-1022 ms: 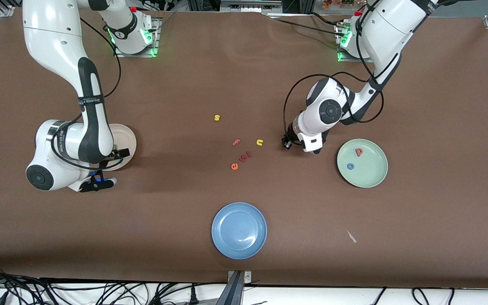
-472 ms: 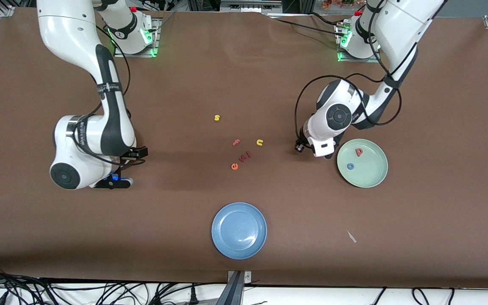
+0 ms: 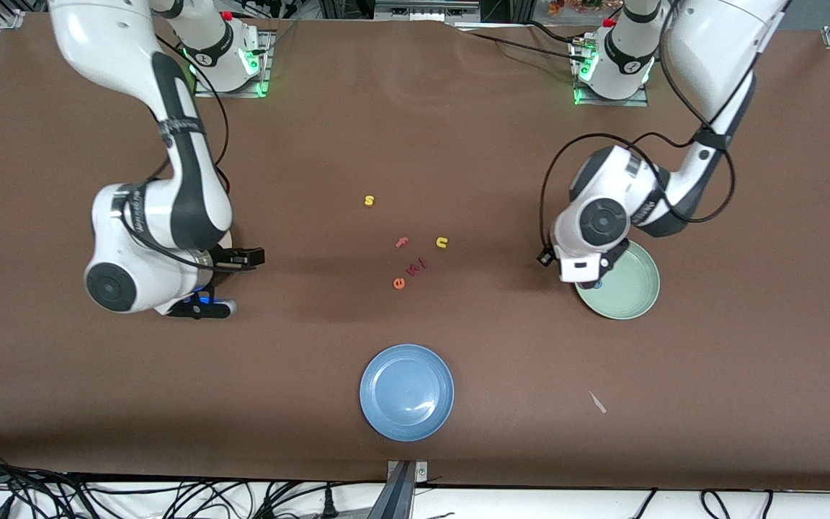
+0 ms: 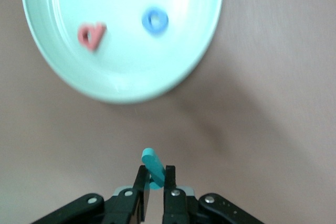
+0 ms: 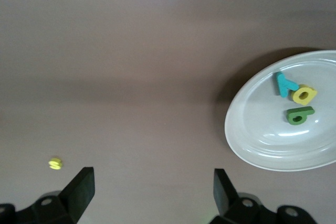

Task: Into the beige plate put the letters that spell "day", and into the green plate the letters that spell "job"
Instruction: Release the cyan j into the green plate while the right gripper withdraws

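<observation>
Only legible: foam letters s (image 3: 369, 200) | f (image 3: 401, 242) | n (image 3: 442, 242) | e (image 3: 398, 283)

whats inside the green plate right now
The left wrist view shows two letters lying in the green plate: a red p/b shape and a blue o. In the front view the left arm covers much of the plate.

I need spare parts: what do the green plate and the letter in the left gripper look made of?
Green plate: likely glazed ceramic or hard plastic, glossy, with soft highlights. Teal letter, pinched in the left gripper: looks like matte foam, thick-cut with flat edges.
</observation>
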Robot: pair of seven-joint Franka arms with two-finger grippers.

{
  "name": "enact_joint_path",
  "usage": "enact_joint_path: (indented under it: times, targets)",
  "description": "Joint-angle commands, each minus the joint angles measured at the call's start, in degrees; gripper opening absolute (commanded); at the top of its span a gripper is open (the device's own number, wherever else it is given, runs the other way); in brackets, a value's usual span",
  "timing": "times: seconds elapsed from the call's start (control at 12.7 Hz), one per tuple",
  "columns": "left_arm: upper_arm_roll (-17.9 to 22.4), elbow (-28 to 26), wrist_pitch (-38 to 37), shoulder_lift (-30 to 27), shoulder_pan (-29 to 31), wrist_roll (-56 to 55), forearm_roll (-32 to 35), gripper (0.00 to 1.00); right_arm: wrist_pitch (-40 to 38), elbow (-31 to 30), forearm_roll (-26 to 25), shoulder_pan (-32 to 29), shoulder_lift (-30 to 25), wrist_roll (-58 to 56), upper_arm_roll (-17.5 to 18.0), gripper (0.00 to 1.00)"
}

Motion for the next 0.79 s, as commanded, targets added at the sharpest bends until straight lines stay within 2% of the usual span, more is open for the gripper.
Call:
enact_joint_path:
  times: [0.0, 0.08, 0.24, 0.47, 0.71]
  targets:
    - [-0.56, 1.41, -1.33, 0.49, 6.40, 11.13, 2.18, 0.00, 6.31, -12.70, -9.26, -11.52, -12.03, 0.90, 12.17, 1.00]
    - [-0.38, 1.76, -1.33, 1.19, 8.25, 14.65, 2.27, 0.00, 6.32, -14.38, -12.53, -13.29, -14.58, 0.72, 13.86, 1.00]
    - [-0.29, 3.17, -0.98, 3.47, 11.06, 20.55, 2.27, 0.00, 6.59, -17.46, -13.44, -18.47, -22.56, 0.54, 17.12, 1.00]
    - [-0.21, 5.88, -0.71, 7.86, 13.10, 24.87, 2.97, 0.00, 5.89, -21.94, -14.14, -19.11, -33.91, 0.80, 17.13, 1.00]
    - [-0.12, 8.88, -0.80, 11.04, 13.19, 24.88, 2.97, 0.00, -0.94, -17.32, -15.02, -19.55, -34.92, 0.63, 16.43, 1.00]
